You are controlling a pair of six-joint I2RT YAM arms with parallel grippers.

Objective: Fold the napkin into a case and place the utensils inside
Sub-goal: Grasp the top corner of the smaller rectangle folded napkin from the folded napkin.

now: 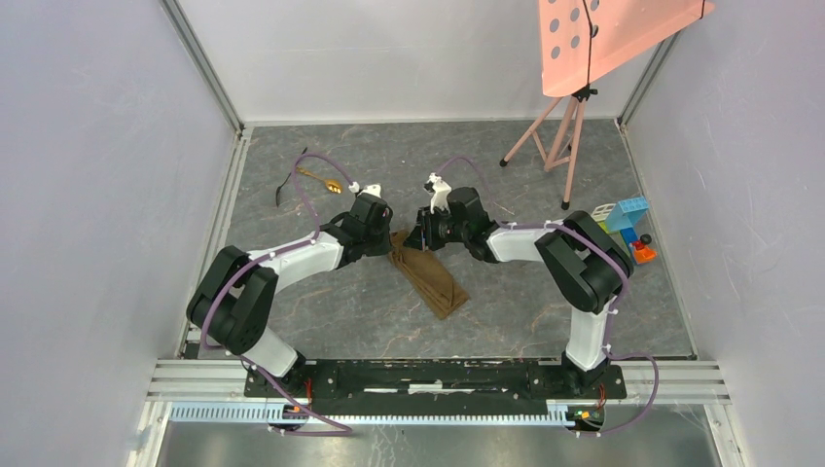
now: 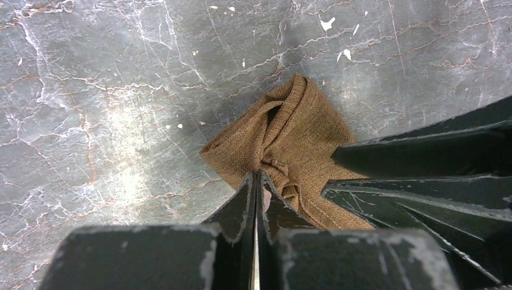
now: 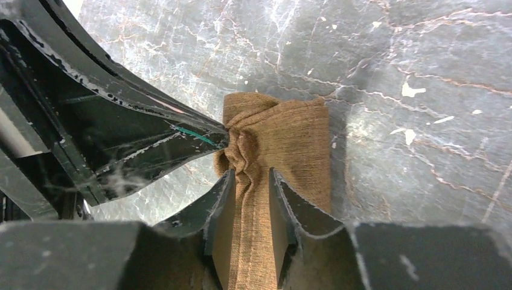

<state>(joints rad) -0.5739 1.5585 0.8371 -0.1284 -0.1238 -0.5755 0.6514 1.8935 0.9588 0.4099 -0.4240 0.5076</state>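
The brown napkin (image 1: pixel 436 282) lies folded into a narrow oblong strip, running from the middle of the table toward the near right. My left gripper (image 1: pixel 391 236) and right gripper (image 1: pixel 420 240) meet at its far end. In the left wrist view my left gripper (image 2: pixel 258 176) is shut, pinching a bunched fold of the napkin (image 2: pixel 296 133). In the right wrist view my right gripper (image 3: pixel 250 181) is partly open over the napkin (image 3: pixel 296 139). The gold spoon (image 1: pixel 331 185) and the thin black utensil (image 1: pixel 286 187) lie at the far left, apart from the cloth.
A pink perforated board on a tripod stand (image 1: pixel 559 146) is at the far right. Coloured toy blocks (image 1: pixel 627 222) lie by the right wall. White walls with metal rails enclose the grey marble table (image 1: pixel 321 302).
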